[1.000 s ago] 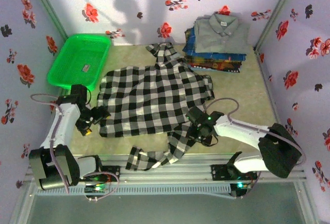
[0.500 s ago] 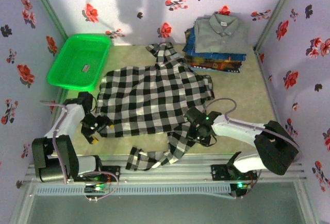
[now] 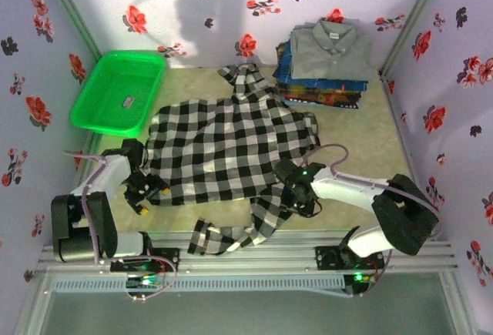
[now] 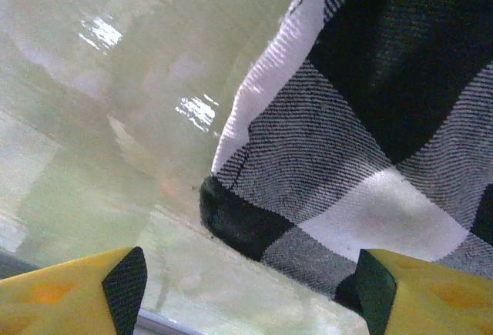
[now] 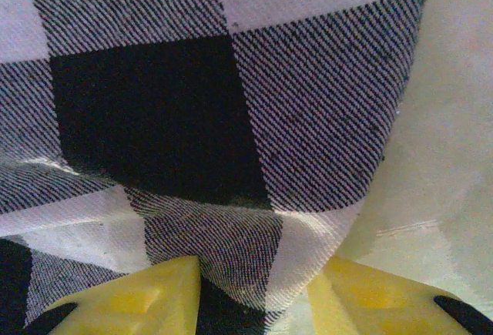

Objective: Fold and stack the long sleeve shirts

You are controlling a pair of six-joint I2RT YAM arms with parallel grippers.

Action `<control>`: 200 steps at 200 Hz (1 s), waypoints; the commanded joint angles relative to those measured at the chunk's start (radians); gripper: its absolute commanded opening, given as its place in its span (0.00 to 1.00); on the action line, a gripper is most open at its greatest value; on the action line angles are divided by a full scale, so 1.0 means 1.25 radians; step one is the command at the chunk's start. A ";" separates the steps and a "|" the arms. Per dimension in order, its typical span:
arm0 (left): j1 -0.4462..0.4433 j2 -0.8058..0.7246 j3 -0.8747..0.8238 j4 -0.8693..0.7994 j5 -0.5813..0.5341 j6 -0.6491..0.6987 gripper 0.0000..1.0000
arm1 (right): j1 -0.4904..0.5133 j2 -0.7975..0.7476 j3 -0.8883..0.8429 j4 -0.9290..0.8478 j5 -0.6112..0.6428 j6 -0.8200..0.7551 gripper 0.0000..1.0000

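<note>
Checked shirt (image 3: pixel 231 150) lies spread flat across the middle of the bench (image 3: pixel 370 150), collar toward the back wall, with one sleeve (image 3: pixel 231 235) trailing to the near edge. Both arms are low at the near hem.

Left fingers (image 4: pixel 54 293) stand spread wide. The hem's corner sits in the gap between them, one tip just touching cloth, nothing pinched. Right fingers (image 5: pixel 139 296) have a ridge of checked cloth between them, close on either side, but whether they truly bite it I cannot tell.

And there's the danger. The left has only the very tip of a corner to work with, so a pinch there could catch too little and slip off on the lift. That would leave one side up and the other flat: a crooked fold. The right may be gathering more than one layer, sleeve and body together, and that would drag the sleeve along. That trailing sleeve could also snag on the front rail (image 3: pixel 254 254).

Folded stack (image 3: pixel 323 73) sits at the far right corner, grey shirt (image 3: pixel 331 46) on top, well apart from all this.
</note>
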 commanded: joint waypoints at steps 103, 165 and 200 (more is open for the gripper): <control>0.005 0.034 -0.051 0.155 0.015 -0.017 0.05 | 0.004 0.026 0.018 0.023 0.005 -0.046 0.11; 0.016 -0.082 -0.074 0.095 0.011 -0.010 0.00 | -0.009 -0.065 0.092 -0.089 0.044 -0.049 0.00; 0.028 -0.099 -0.019 0.069 0.025 -0.005 0.00 | -0.073 -0.118 0.165 -0.155 0.054 -0.090 0.00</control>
